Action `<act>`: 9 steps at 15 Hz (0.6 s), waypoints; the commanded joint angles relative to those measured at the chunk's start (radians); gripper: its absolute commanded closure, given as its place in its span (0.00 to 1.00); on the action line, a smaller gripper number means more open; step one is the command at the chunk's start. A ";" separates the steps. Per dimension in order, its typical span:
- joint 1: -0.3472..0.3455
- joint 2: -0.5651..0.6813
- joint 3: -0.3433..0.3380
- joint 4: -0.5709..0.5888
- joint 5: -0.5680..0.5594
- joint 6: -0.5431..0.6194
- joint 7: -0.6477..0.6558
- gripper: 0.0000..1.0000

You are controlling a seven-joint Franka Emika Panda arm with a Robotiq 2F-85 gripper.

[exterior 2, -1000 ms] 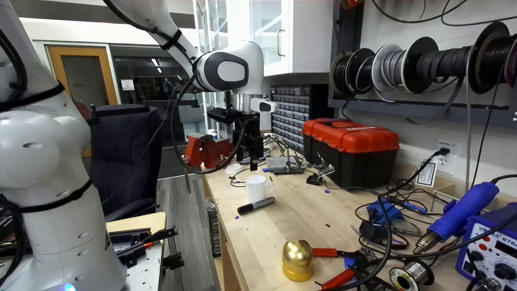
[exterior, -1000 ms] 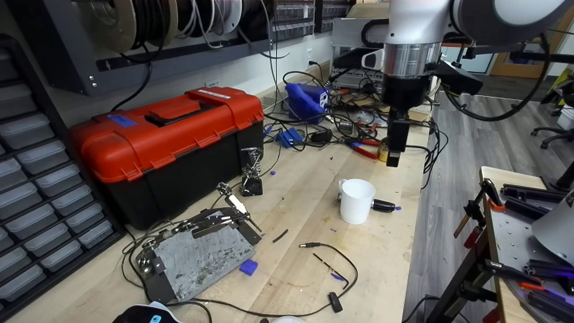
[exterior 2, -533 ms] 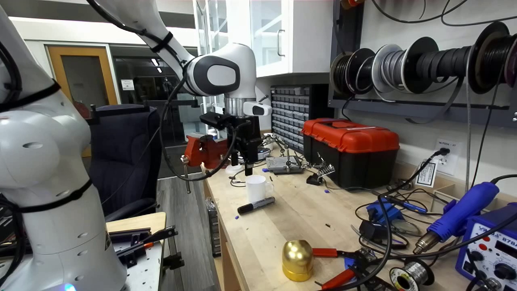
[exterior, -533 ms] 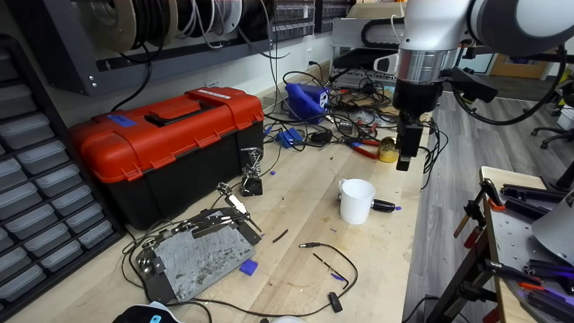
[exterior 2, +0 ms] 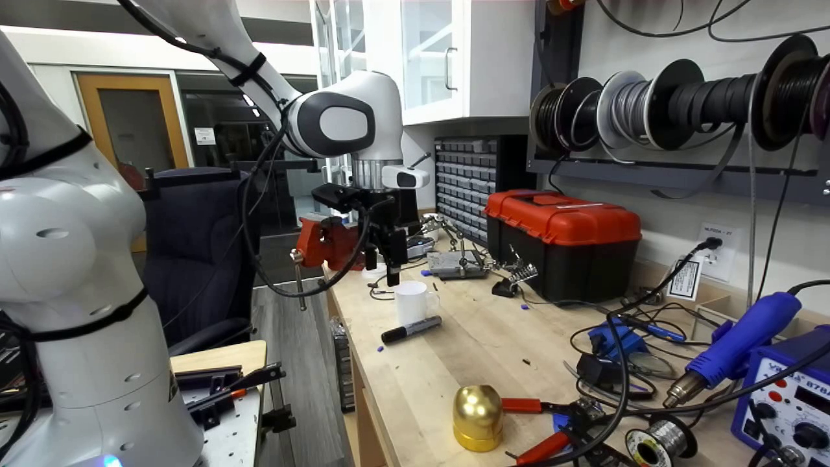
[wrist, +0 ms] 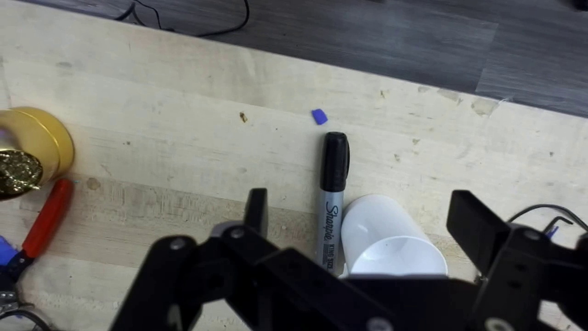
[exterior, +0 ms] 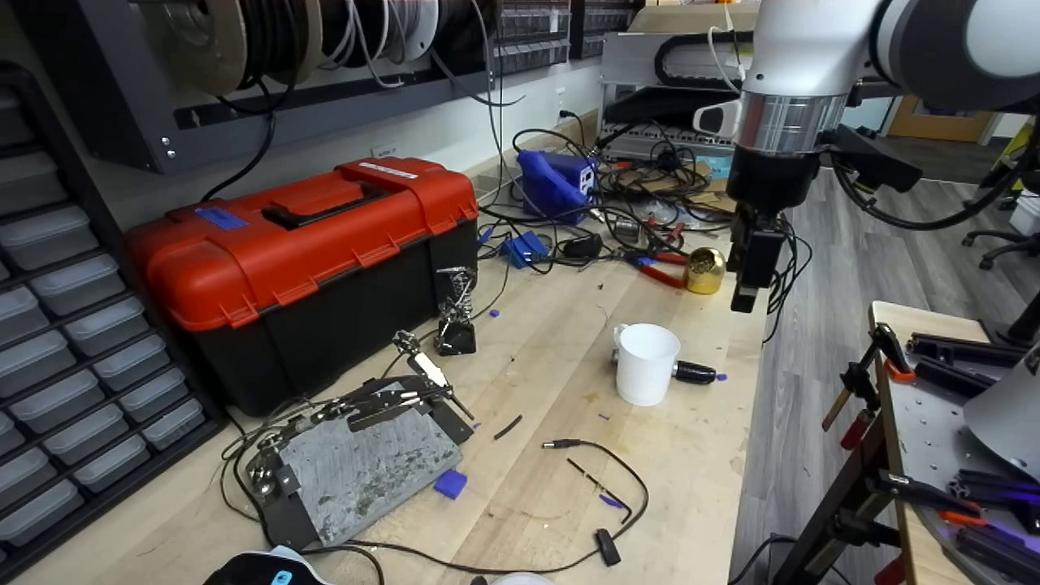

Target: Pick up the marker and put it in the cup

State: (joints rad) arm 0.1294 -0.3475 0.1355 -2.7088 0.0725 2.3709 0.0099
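The marker (wrist: 330, 220) is a thick Sharpie with a grey barrel and black cap. It lies on the table right beside the cup (wrist: 381, 225), a white upright cup with a small handle. In an exterior view the marker (exterior 2: 412, 329) lies in front of the cup (exterior 2: 411, 301); in an exterior view the cup (exterior: 646, 366) hides its middle and the cap of the marker (exterior: 695, 373) sticks out. My gripper (wrist: 359, 197) is open and empty, above the table. In the wrist view both things show between its fingers. The gripper also shows in both exterior views (exterior: 743, 296) (exterior 2: 382, 269).
The table's edge (wrist: 294, 57) runs close to the marker's cap. A gold tip cleaner (exterior 2: 478, 418) and red-handled pliers (exterior 2: 551, 447) lie on the table. A red and black toolbox (exterior: 325, 268), a small cable (exterior: 626, 471) and a soldering stand (exterior: 374, 463) are farther along.
My gripper has moved toward the table's edge and slightly lower: rightward in an exterior view, leftward in an exterior view. The cup and marker have not moved.
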 commanded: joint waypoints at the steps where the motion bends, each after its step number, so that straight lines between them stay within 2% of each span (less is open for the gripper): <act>1: 0.010 0.014 -0.007 -0.004 -0.004 0.020 -0.010 0.00; 9: 0.011 0.118 0.003 -0.018 -0.014 0.157 -0.007 0.00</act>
State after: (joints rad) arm 0.1332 -0.2512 0.1409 -2.7097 0.0703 2.4603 0.0098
